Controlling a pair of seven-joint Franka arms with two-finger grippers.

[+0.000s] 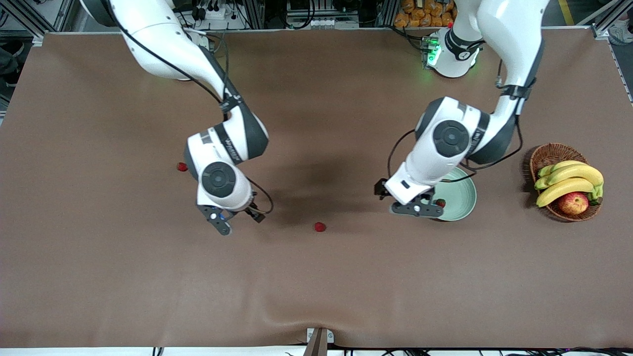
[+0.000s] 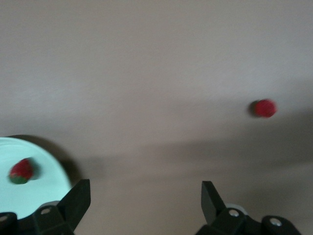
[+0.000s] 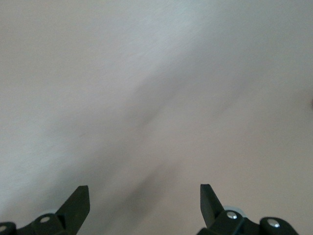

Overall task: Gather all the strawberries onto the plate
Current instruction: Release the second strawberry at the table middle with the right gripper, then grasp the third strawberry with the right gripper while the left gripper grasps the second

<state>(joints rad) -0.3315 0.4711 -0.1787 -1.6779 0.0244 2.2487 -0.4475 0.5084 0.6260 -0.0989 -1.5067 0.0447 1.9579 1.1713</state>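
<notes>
Looking down at your setup, you've got a big brown table cover (image 1: 316, 277) that's mostly flat with a small pucker at the edge nearest the front camera, and along the arms' side there's aluminium framing, cables and a heap of orange stuff I can't make out. Writing-wise there's light lettering on the right arm's band, but you can't really read it. Your left gripper (image 1: 416, 209) hangs over the plate's (image 1: 462, 198) edge on the right arm's side, fingers (image 2: 78, 200) spread wide with nothing between them. One strawberry (image 1: 440, 203) already sits in the plate, just beside that gripper, and it shows up in the left wrist view too (image 2: 21, 171) inside the mint rim (image 2: 44, 161). Your right gripper (image 1: 238, 221) is over bare cover toward the right arm's end, also wide open and empty, fingertips (image 3: 78, 203) framing plain tabletop. A second strawberry (image 1: 320, 227) lies on the cover between the two grippers, slightly nearer the front camera than the plate. The third one (image 1: 182, 167) peeks out beside the right arm's wrist, farther from the front camera. At the left arm's end, a wicker basket (image 1: 546, 155) holds bananas (image 1: 568, 180) and an apple (image 1: 573, 202).
</notes>
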